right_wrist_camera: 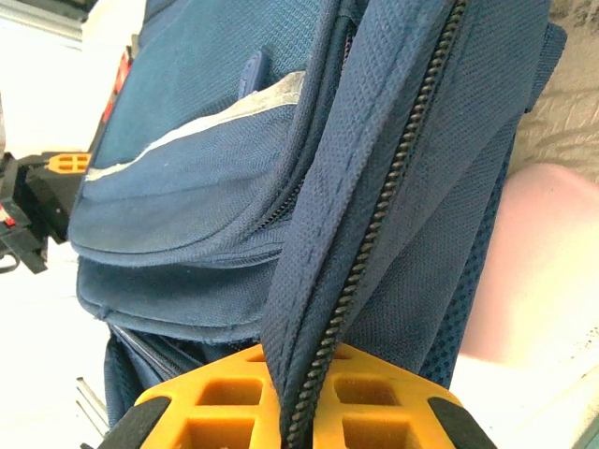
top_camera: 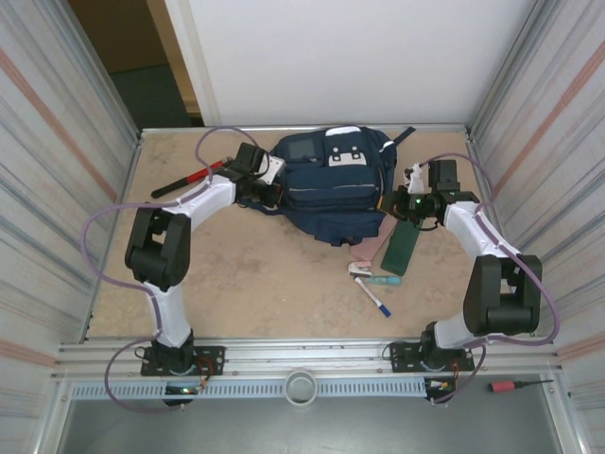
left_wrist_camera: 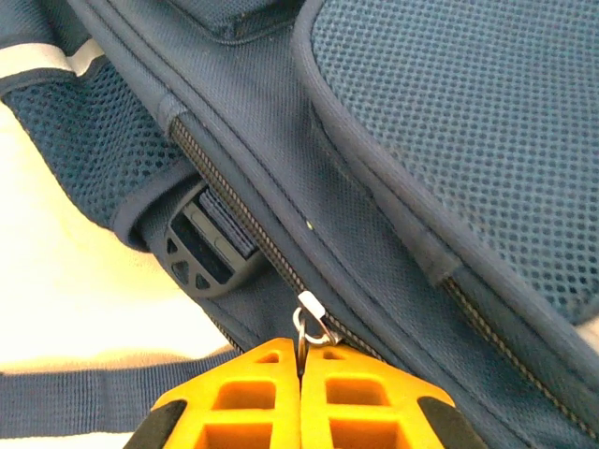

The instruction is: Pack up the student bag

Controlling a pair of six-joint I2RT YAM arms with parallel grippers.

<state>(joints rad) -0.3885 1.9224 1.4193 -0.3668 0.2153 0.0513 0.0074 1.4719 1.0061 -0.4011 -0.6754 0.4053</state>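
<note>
Top external view: the navy student bag (top_camera: 326, 189) lies front pocket up at the far middle of the tan tabletop (top_camera: 246, 284), with one robot arm reaching in to each side of it.

The left claw (left_wrist_camera: 301, 363) is closed tight. Its two yellow fingertips pinch the small metal zip pull (left_wrist_camera: 314, 320) on the bag's left side. Up from the claw, a line of closed zip teeth runs away along the seam. A black plastic buckle (left_wrist_camera: 201, 248) sits just to the left of that line, and a mesh pocket (left_wrist_camera: 449, 122) lies to the right.

The right claw (right_wrist_camera: 299, 374) is also closed, clamped on a loose zip edge (right_wrist_camera: 374, 215) of the bag's right side. A single row of dark teeth runs out from between its fingertips, so this part of the zip looks undone.

The two holds seem to work as a pair. One claw probably steadies the cloth and keeps it taut so that the other can run the zip along and open the bag for packing.

Just beside the right claw, on its near side, a flat dark green item (top_camera: 401, 249), perhaps a notebook, lies against a pale pink one (top_camera: 374, 248). A little nearer than those are a small white object (top_camera: 360, 270) and a blue pen (top_camera: 374, 295), likely waiting to go in. A red-handled tool (top_camera: 189, 178) lies just outside the left claw.
</note>
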